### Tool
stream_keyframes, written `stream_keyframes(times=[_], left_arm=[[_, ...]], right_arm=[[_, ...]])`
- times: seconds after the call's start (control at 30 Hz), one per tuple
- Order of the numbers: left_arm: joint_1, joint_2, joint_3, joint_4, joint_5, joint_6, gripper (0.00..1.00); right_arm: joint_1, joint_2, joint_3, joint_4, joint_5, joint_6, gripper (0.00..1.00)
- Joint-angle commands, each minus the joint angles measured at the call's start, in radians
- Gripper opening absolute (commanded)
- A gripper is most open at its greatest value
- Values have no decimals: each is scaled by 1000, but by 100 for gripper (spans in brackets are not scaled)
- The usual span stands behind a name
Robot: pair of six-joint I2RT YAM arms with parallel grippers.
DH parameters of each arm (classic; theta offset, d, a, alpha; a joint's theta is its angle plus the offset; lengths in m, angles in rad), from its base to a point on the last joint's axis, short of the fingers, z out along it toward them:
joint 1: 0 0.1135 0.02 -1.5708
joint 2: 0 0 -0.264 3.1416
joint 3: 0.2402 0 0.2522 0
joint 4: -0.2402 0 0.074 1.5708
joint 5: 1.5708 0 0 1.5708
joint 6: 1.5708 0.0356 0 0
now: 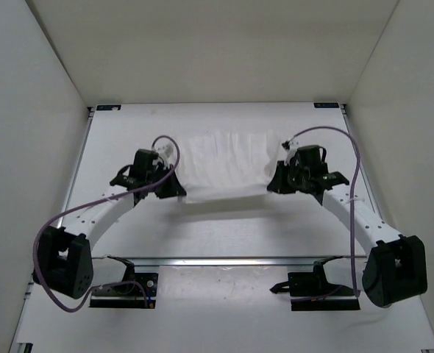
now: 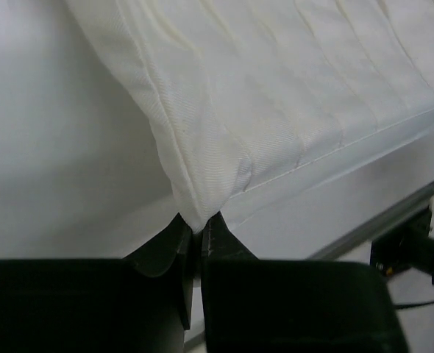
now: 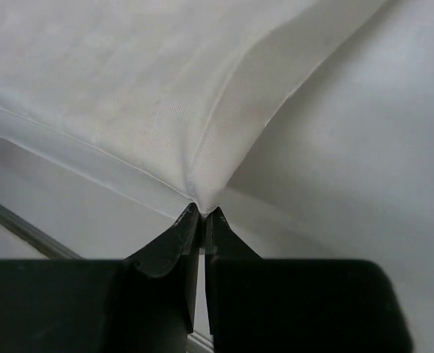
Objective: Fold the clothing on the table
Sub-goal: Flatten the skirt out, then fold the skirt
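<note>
The clothing (image 1: 224,165), a white thin garment with pleat-like ridges, hangs stretched between my two grippers above the table (image 1: 224,228). My left gripper (image 1: 182,191) is shut on its near left corner, and the pinched cloth (image 2: 202,213) rises out of the black fingertips (image 2: 218,235). My right gripper (image 1: 271,185) is shut on the near right corner, where the fabric (image 3: 202,184) bunches into the fingertips (image 3: 182,224). The near hem sags a little between the two grips, and a shadow lies on the table under it. The far part of the garment rests on the table.
A silver rail (image 1: 232,260) crosses the table in front of the arm bases. White walls close in the left, right and back sides. Purple cables (image 1: 349,158) loop over both arms. Bare tabletop lies between the garment's near hem and the rail.
</note>
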Motion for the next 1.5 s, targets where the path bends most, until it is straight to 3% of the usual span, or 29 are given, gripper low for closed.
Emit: stream_keyframes(times=[0.0, 0.13, 0.27, 0.5, 0.57, 0.6, 0.67, 0.7, 0.73, 0.77, 0.8, 0.83, 0.87, 0.93, 1.0, 1.17, 1.2, 1.27, 1.3, 1.33, 1.37, 1.47], left_arm=[[-20, -216, -116, -83, -206, -61, 0], [1, -356, -147, -197, -195, -112, 0], [84, -306, -52, -236, -158, -103, 0], [130, 194, 198, -160, -64, -92, 0], [118, 309, 329, -173, -66, -74, 13], [119, 378, 368, -184, -69, -51, 26], [122, 482, 498, -211, -108, -36, 35], [118, 509, 526, -224, -111, -26, 48], [134, 552, 576, -232, -99, -23, 69], [151, 575, 624, -238, -61, -17, 83], [161, 598, 643, -241, -44, -16, 99], [177, 615, 673, -238, -25, -14, 99], [187, 612, 687, -229, -26, -17, 98], [200, 572, 687, -201, -40, -20, 98], [202, 516, 666, -132, -36, -19, 98], [159, 406, 580, -48, -11, -8, 88], [139, 380, 536, -8, -13, -6, 80], [129, 333, 440, 83, 53, -32, 47], [119, 325, 393, 134, 75, -64, 19], [116, 328, 370, 188, 111, -103, 0], [103, 333, 326, 219, 145, -121, 0], [63, 360, 261, 320, 159, -161, 0]], right_arm=[[14, -144, -99, -5, 187, 57, 0], [79, -209, -121, -12, 186, 111, 0], [8, -120, -3, 3, 123, 80, 0], [-72, 264, 238, 80, 40, -4, 0], [-90, 360, 284, 109, 15, 8, 0], [-96, 415, 327, 119, 11, 16, 0], [-96, 498, 408, 85, 8, 24, 0], [-105, 554, 463, 63, 3, 21, 0], [-105, 587, 529, 46, -23, 7, 0], [-112, 640, 559, 2, -32, 10, 3], [-118, 685, 620, -32, -43, 22, 25], [-124, 708, 657, -32, -54, 33, 50], [-124, 707, 660, -25, -54, 33, 60], [-127, 690, 691, 26, -49, 28, 99], [-124, 664, 708, 75, -44, 19, 100], [-144, 598, 688, 93, -98, 24, 94], [-153, 575, 638, 109, -118, 19, 82], [-151, 532, 558, 158, -132, 25, 51], [-159, 508, 500, 199, -133, 34, 23], [-165, 497, 442, 237, -170, 56, 11], [-177, 495, 409, 260, -230, 71, 2], [-178, 520, 370, 288, -316, 102, 0]])
